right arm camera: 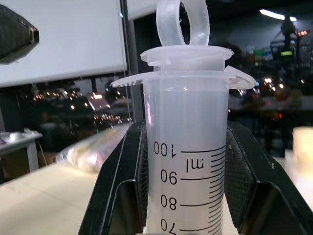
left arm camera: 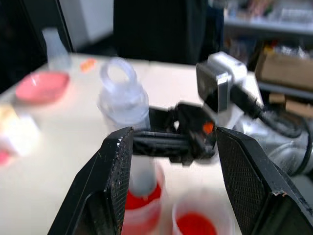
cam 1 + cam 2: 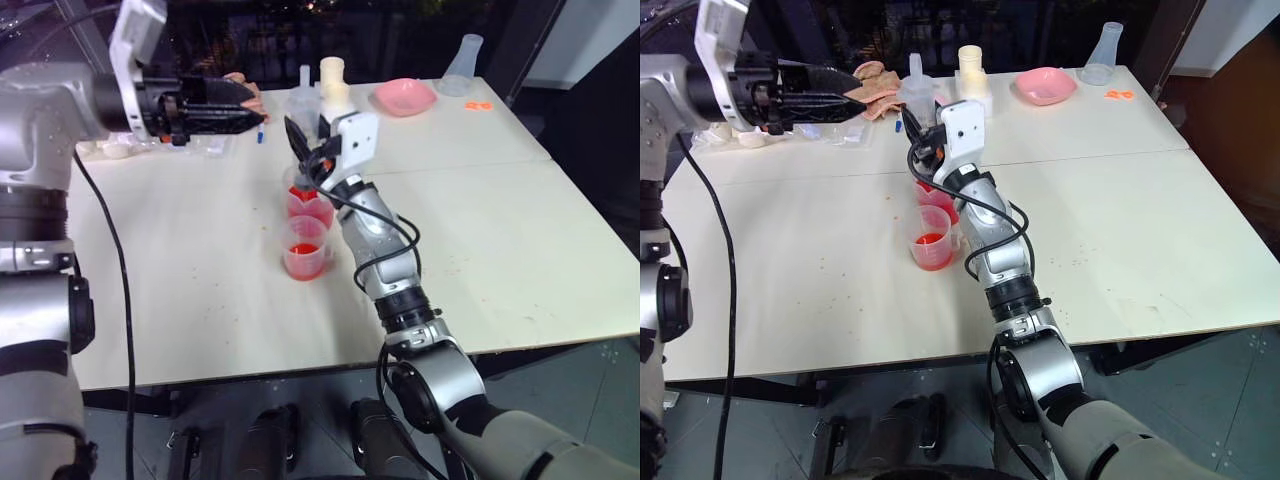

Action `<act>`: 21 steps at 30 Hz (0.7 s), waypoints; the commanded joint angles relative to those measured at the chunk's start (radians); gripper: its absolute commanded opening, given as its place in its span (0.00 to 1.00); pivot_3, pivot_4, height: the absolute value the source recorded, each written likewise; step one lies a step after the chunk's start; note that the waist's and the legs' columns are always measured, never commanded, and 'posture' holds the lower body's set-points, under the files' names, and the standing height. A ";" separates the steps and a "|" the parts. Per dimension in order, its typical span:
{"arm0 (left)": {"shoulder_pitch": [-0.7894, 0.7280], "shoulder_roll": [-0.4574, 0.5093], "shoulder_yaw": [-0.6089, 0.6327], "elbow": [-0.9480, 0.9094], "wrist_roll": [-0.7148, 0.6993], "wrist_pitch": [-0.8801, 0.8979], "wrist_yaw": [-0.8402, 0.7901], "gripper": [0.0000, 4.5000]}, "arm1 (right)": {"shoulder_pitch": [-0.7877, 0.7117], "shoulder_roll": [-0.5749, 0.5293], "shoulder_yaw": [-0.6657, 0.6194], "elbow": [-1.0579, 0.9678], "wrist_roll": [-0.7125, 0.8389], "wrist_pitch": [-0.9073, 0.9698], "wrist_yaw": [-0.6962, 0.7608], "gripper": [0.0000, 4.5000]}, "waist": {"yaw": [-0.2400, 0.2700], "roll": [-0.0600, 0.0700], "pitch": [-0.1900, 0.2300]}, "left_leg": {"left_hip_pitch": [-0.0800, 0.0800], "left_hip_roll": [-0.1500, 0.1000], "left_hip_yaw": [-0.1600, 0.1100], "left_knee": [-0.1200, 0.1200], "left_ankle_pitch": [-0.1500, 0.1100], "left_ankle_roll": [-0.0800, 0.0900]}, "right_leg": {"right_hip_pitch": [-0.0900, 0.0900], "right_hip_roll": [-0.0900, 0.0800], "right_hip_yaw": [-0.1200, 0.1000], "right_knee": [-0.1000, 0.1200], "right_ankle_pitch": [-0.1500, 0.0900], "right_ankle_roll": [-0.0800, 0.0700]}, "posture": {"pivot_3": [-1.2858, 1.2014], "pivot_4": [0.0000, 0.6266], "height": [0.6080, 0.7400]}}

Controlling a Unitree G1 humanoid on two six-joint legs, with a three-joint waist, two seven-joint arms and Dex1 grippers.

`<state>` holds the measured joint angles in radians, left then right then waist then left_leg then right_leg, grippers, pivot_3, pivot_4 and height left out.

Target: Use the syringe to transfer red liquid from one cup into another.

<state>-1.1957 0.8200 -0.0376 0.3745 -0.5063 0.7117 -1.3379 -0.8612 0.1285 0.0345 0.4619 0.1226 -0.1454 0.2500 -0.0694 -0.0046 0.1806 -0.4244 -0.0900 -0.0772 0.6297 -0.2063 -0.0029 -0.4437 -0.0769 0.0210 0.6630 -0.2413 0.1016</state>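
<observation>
A pale counter [image 3: 200, 300] carries two clear cups near its middle, touching or nearly so. The far cup [image 3: 311, 207] holds the red liquid [image 2: 142, 203], and the near cup [image 3: 305, 248] holds some too. Taking the far cup as the landmark: the syringe [image 1: 188, 161] stands upright in it, tip down in the red liquid, its ring-topped plunger pushed fully in. The right gripper [image 3: 300, 150] has its fingers [image 1: 120, 186] clamped tight on either side of the syringe barrel, just above the far cup.

The left gripper [image 3: 240, 108] hovers above the counter, left of and beyond the far cup, its fingers [image 2: 115, 181] spread wide and holding nothing, pointing toward the syringe.

Beyond the far cup, close to the counter's back edge, stand a pink dish [image 3: 405, 96], a cream bottle [image 3: 333, 85] and a clear flask [image 3: 462, 68]. Right of the far cup the counter lies bare out to its right edge; in front of the near cup it is bare to the near edge.
</observation>
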 commanded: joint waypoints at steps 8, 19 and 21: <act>-0.081 -0.070 0.001 0.136 0.083 -0.114 -0.027 0.61 | -0.021 0.015 0.020 0.075 -0.045 -0.125 -0.018 0.31 | 0.000 0.000 0.000 | 0.000 0.000 0.000 0.000 0.000 0.000 | 0.000 0.001 0.000 0.000 0.000 0.000 | 0.52 0.24 1.00; -0.153 -0.198 -0.004 0.323 0.154 -0.236 -0.015 0.61 | -0.030 -0.006 0.021 0.104 -0.059 -0.135 -0.015 0.31 | -0.001 0.000 0.000 | 0.000 0.000 0.000 0.000 0.000 0.000 | 0.000 0.001 0.000 0.001 0.000 0.000 | 0.52 0.24 1.00; -0.161 -0.209 -0.001 0.344 0.161 -0.244 -0.018 0.61 | -0.030 -0.009 0.021 0.102 -0.061 -0.136 -0.013 0.31 | -0.001 0.000 0.000 | 0.000 0.000 0.000 0.000 0.000 0.000 | 0.000 0.001 0.000 0.001 0.000 0.000 | 0.52 0.24 1.00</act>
<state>-1.3102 0.6046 -0.0596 0.7150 -0.3524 0.4894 -1.3514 -0.8630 0.1135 0.0506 0.5869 0.0624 -0.2552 0.2335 -0.0708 -0.0046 0.1806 -0.4242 -0.0899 -0.0774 0.6298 -0.2062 -0.0029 -0.4437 -0.0760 0.0209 0.6636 -0.2413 0.1015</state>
